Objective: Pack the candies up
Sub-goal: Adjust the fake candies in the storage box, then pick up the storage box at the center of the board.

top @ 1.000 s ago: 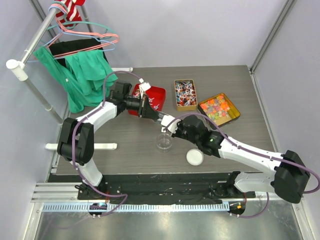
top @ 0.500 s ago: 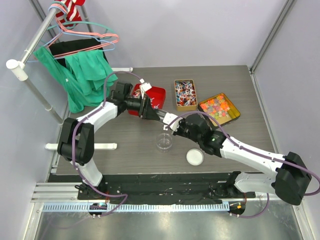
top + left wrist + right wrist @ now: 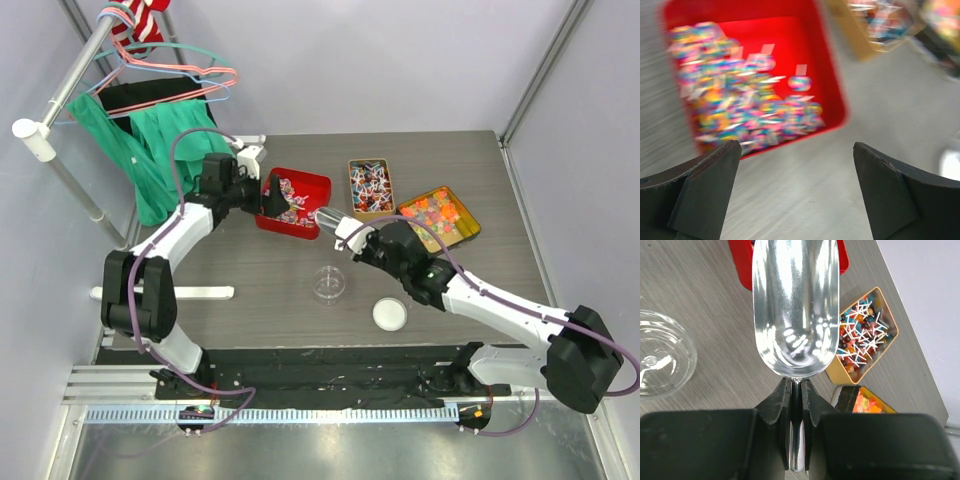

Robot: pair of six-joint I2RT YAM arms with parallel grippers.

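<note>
The candies (image 3: 740,105) sit heaped in the red tray (image 3: 825,60), left pincer (image 3: 796,165) released beside it, right pincer (image 3: 796,390) clenched on an empty metal scoop (image 3: 795,305), which should dig low under the pile and travel level to the clear bowl (image 3: 660,360).

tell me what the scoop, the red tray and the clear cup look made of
scoop: polished metal, likely steel; mirror-like reflections.
red tray: probably plastic; uniform glossy red, though blurred.
clear cup: clear plastic or glass, can't tell which; the table grain shows through.
</note>
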